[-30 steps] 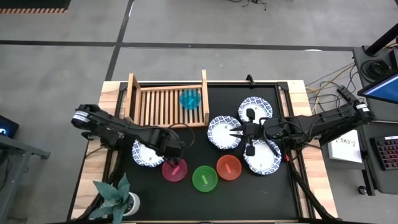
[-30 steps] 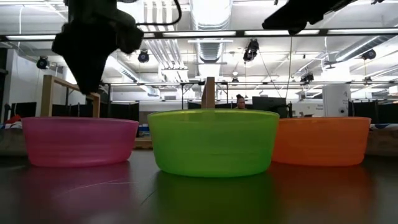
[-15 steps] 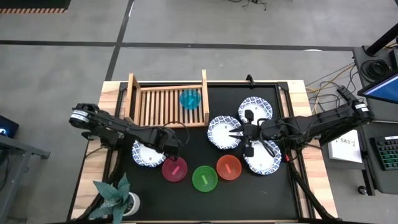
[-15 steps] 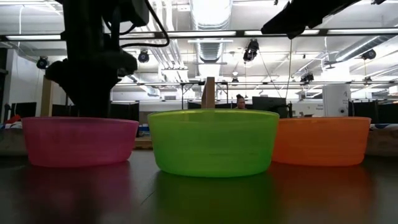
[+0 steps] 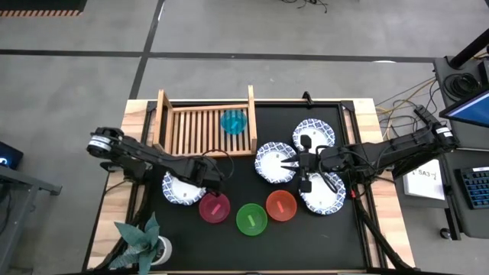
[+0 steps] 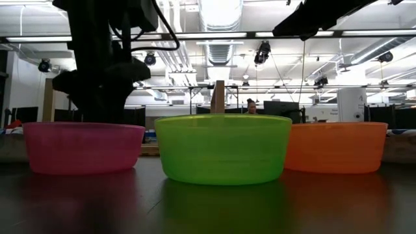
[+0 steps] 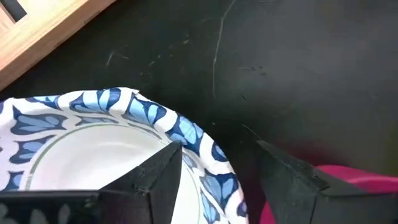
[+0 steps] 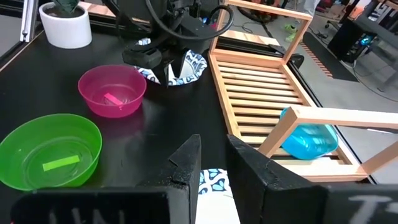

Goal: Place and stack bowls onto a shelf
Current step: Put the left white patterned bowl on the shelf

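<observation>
My left gripper (image 5: 208,181) is open and low at the right rim of a white, blue-rimmed bowl (image 5: 180,189). In the left wrist view one finger (image 7: 155,177) stands inside that rim (image 7: 186,134) and the other finger (image 7: 292,180) outside it, next to the magenta bowl (image 7: 348,186). My right gripper (image 5: 291,162) is open a little and hovers over another white bowl (image 5: 273,163), whose rim (image 8: 208,180) shows between its fingers. The cyan bowl (image 5: 234,121) sits on the wooden shelf (image 5: 191,126). The magenta (image 5: 215,208), green (image 5: 251,219) and orange (image 5: 280,205) bowls stand in a row on the mat.
Two more white bowls (image 5: 314,134) (image 5: 324,192) lie under and beside the right arm. A potted plant (image 5: 141,243) stands at the near left corner. The shelf's slats left of the cyan bowl are bare. In the low view the left arm (image 6: 104,71) rises behind the magenta bowl (image 6: 83,147).
My left gripper has come down from above the magenta bowl and shifted slightly toward the far edge, onto the white bowl's right rim. Its fingers now straddle that rim. The right arm and all bowls have kept still.
</observation>
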Available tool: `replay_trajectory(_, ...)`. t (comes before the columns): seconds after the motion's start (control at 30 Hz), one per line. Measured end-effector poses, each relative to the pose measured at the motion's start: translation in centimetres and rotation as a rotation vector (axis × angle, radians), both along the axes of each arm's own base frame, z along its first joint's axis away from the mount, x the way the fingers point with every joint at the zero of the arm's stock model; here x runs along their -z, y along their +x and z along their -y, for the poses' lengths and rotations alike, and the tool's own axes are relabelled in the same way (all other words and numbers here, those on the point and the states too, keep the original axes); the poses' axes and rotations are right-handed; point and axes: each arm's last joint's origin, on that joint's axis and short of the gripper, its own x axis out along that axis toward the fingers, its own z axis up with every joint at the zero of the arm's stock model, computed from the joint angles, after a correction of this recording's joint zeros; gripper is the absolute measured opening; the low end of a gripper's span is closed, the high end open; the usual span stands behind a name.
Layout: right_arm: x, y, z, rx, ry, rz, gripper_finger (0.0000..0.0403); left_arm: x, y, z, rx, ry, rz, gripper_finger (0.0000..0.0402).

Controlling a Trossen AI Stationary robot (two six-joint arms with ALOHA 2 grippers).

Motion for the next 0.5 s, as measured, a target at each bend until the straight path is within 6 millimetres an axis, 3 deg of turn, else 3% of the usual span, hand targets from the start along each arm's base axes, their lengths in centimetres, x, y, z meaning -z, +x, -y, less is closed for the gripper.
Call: replay_trajectory(0.5,0.02,-0.01,0.00,0.001,-0.001,-0.003,0.0063,1.12,0.37,0.00,-0.015,0.036,-0.031,0.0113)
